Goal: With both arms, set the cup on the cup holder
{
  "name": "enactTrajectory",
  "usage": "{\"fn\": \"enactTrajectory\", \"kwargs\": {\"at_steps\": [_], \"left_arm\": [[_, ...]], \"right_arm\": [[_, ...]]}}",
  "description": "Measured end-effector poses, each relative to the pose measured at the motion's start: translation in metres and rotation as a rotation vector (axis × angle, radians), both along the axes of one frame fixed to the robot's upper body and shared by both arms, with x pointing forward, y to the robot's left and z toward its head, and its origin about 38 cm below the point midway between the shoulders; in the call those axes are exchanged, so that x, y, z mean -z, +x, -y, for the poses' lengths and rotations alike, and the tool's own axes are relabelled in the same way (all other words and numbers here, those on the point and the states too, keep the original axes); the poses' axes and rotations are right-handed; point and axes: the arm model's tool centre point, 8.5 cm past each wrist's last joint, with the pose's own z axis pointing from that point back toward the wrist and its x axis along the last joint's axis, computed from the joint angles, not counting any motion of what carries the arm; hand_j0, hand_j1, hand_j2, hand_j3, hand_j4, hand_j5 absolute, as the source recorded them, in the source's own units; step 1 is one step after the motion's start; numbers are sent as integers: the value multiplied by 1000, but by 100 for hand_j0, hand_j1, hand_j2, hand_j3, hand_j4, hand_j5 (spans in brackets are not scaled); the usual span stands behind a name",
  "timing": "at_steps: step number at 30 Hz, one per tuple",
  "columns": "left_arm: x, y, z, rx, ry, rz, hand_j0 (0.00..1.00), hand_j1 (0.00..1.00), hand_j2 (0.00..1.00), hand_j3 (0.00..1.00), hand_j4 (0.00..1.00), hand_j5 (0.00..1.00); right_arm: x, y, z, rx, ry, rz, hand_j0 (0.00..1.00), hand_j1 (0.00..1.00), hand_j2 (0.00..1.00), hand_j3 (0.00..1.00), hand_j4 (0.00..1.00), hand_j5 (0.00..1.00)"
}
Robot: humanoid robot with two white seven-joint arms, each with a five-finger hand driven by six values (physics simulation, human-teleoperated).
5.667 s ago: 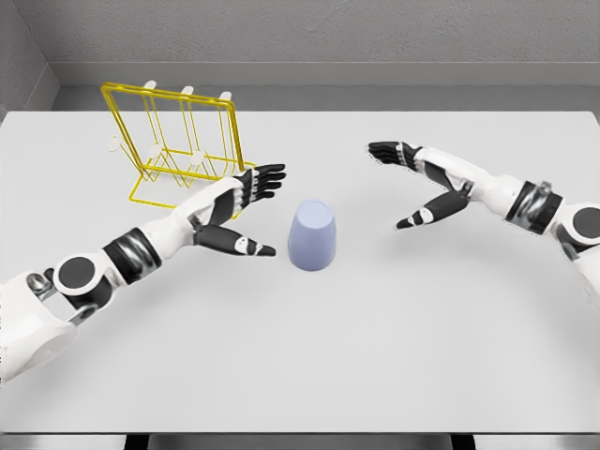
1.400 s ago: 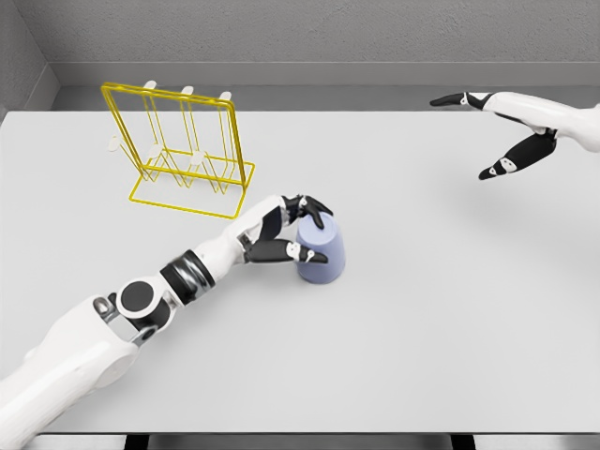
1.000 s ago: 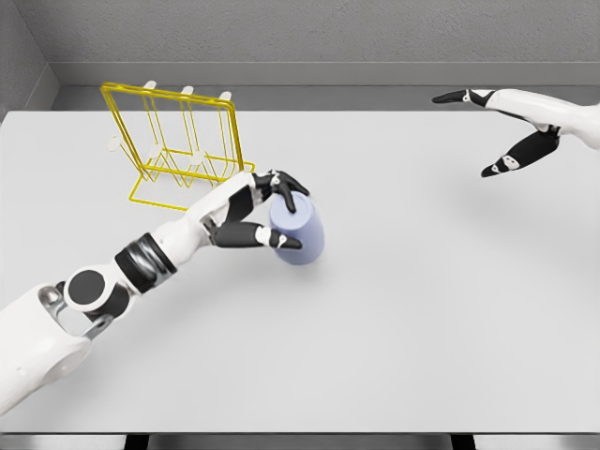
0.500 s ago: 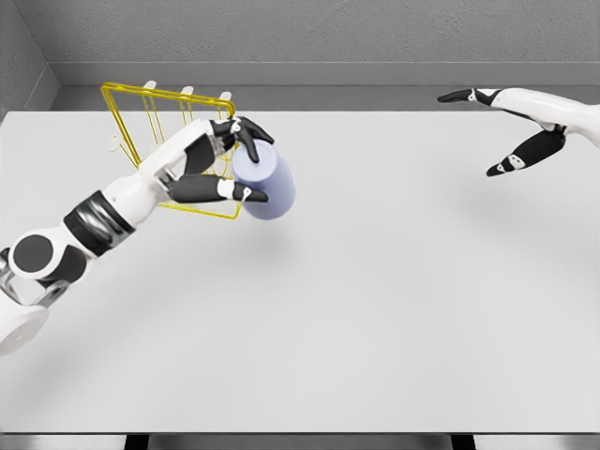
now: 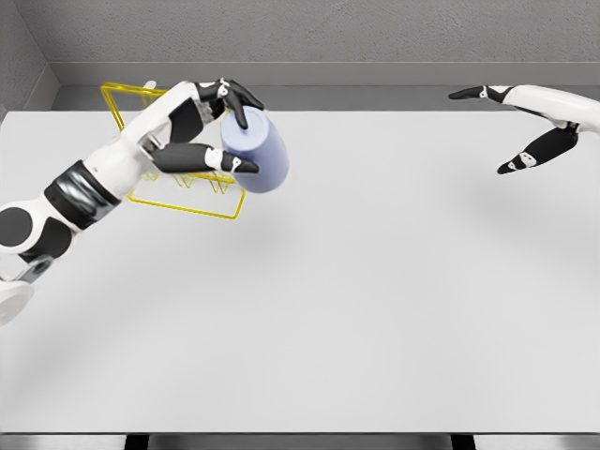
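My left hand point(image 5: 220, 127) is shut on the pale blue cup point(image 5: 258, 155), which it holds in the air, tilted, above the table. The cup hangs just right of and in front of the yellow wire cup holder point(image 5: 131, 96), most of which is hidden behind my left forearm and hand. The holder's base frame point(image 5: 187, 204) shows below the hand on the table. My right hand point(image 5: 502, 127) is open at the far right, near the table's back edge, holding nothing.
The white table point(image 5: 375, 281) spreads across the view, with a grey wall behind it. The cup's shadow lies on the table below and right of the cup.
My left hand has lifted the cup higher and slightly back toward the holder's top. The right hand has drifted a little to the right.
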Motion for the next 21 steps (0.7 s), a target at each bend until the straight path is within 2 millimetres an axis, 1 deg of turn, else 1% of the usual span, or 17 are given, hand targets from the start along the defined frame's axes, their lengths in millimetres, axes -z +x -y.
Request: {"fn": "enactTrajectory", "kwargs": {"at_steps": [7, 12, 18, 21], "left_arm": [[-11, 3, -13, -20, 6, 12, 26, 26, 26, 26, 26, 26], [-30, 7, -21, -31, -2, 42, 26, 26, 26, 26, 26, 26], [-40, 9, -28, -40, -2, 52, 26, 26, 26, 26, 26, 26], [-42, 9, -31, -45, 0, 53, 26, 26, 26, 26, 26, 26]], "right_arm": [[1, -1, 3, 5, -3, -3, 100, 100, 100, 100, 100, 100], [3, -1, 5, 11, -3, -7, 100, 100, 100, 100, 100, 100], [4, -1, 5, 13, -3, -11, 100, 100, 100, 100, 100, 100], [5, -2, 6, 14, -3, -13, 100, 100, 100, 100, 100, 100]]}}
